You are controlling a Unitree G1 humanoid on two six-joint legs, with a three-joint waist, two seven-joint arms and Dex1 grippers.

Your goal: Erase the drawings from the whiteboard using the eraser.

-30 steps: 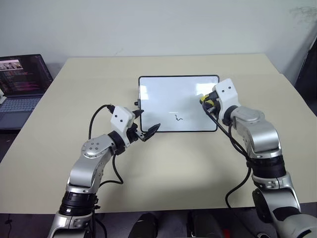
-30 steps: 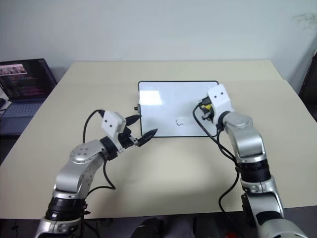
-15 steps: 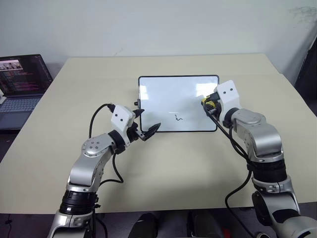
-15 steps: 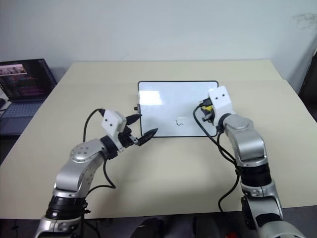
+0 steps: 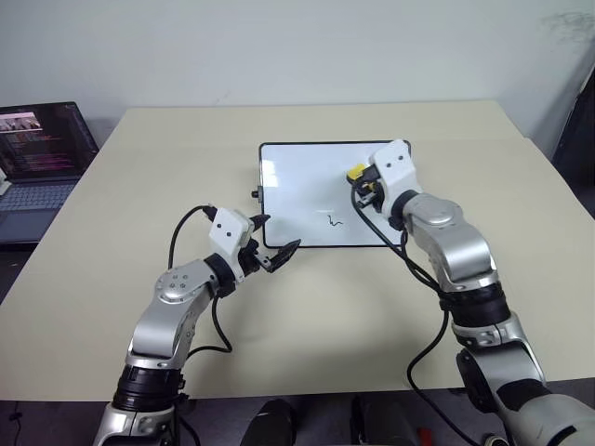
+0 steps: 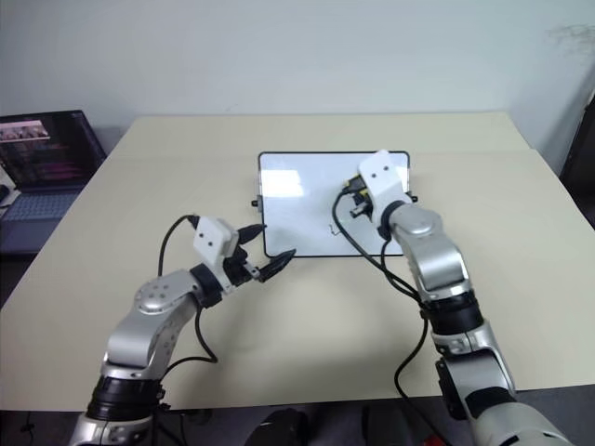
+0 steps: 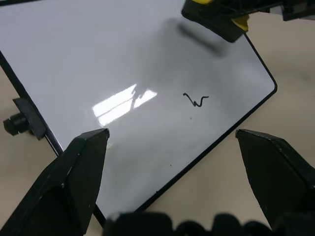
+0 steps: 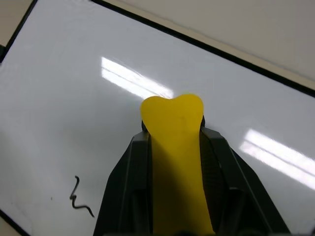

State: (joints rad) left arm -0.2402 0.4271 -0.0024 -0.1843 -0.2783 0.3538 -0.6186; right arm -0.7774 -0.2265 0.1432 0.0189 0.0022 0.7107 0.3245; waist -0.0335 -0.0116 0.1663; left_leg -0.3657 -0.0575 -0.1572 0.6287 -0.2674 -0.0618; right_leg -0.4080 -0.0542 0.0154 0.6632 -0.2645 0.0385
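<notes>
Partly hidden yellow eraser (image 8: 176,162) clamped in right fingers (image 8: 216,162) over whiteboard (image 5: 297,186), one squiggle (image 7: 196,101) visible, left fingers (image 7: 78,172) apart.

Bright, sharp; glare on whiteboard (image 5: 316,186)

The small rectangular glossy white board with a thin black frame (image 5: 307,186) shows pale streaks of reflected light on its white face, and its small side knob is black. One thin black marker squiggle (image 5: 333,221) stands out on that white. The small oblong foam eraser (image 8: 178,162) is bright yellow on top with a dark underside. It sits between the black fingers of the right gripper (image 5: 361,179), whose housing is white. The left gripper (image 5: 277,251) is black too, under a white block. The wide matte table top (image 5: 139,186) is plain pale beige, unpatterned. The open laptop (image 5: 42,153) has a dark screen with coloured lines of text and a grey-blue keyboard.
</notes>
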